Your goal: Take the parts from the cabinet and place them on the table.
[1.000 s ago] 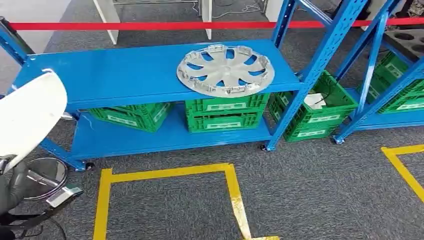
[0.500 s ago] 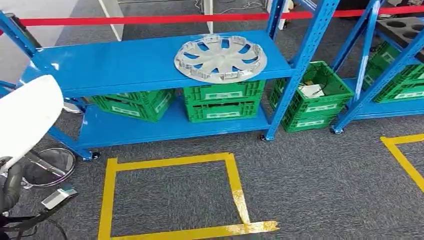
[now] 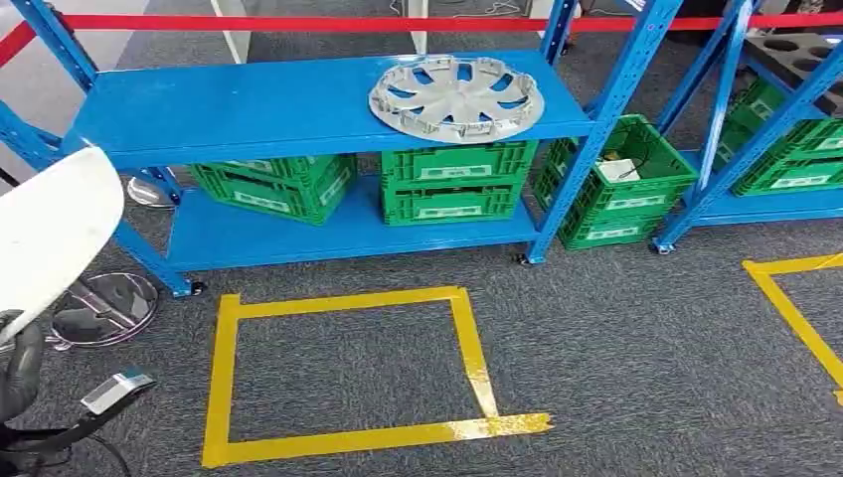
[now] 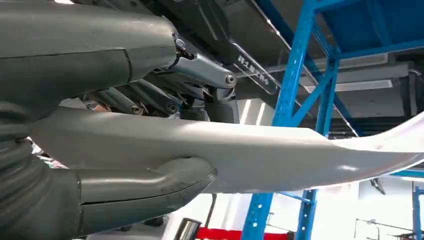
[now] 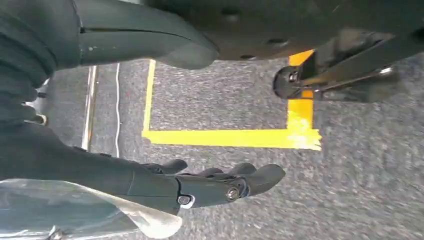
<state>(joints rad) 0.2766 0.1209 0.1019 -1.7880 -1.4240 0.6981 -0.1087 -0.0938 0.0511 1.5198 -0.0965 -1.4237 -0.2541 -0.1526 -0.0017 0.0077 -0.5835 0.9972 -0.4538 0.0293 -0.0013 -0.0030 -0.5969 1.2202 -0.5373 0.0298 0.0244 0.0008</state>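
A silver wheel cover [image 3: 456, 96] lies flat on the top shelf of the blue cabinet [image 3: 249, 109], toward its right end. My left hand [image 4: 90, 65] grips a white curved panel [image 4: 280, 160] between its thumb [image 4: 145, 192] and its fingers. In the head view that panel [image 3: 55, 234] rises at the left edge, well short of the cabinet. My right hand [image 5: 215, 185] hangs over the carpet with its fingers stretched out and nothing in it.
Green crates [image 3: 452, 184] fill the cabinet's lower shelf, and another crate [image 3: 621, 184] stands on the floor beside it. A second blue rack [image 3: 756, 119] stands to the right. A yellow tape square [image 3: 348, 368] marks the carpet. A chrome chair base [image 3: 104, 308] sits at the left.
The camera has moved: the cabinet now sits higher and farther in the picture, and the whole yellow square shows. The white panel stays in my left hand.
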